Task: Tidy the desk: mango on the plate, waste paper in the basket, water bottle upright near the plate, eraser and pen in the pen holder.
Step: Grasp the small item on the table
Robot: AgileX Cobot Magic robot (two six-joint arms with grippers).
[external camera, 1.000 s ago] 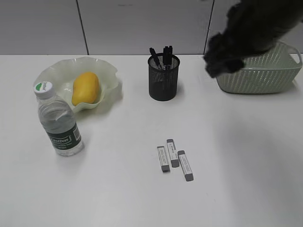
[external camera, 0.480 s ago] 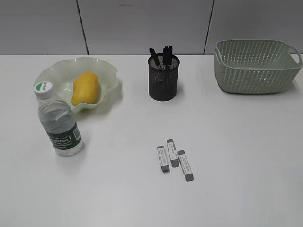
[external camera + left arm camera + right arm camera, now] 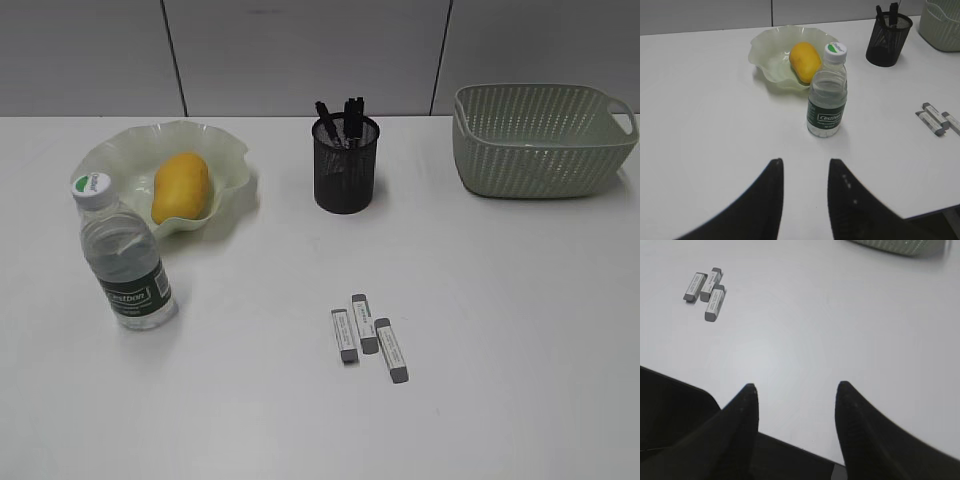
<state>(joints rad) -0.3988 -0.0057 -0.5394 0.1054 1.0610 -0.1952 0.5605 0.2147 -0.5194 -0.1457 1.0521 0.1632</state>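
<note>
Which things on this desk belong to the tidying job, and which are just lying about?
Job things:
mango in plate
water bottle, upright
pen holder with pens
three erasers loose on desk
basket

Lying about:
nothing else visible; waste paper isn't visible.

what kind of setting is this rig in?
Probably a staged office-style desk in a lab: a plain white tabletop against grey wall panels, with a black wire-mesh pen holder holding pens, three small grey-and-white erasers and a pale-green woven-look plastic basket.
</note>
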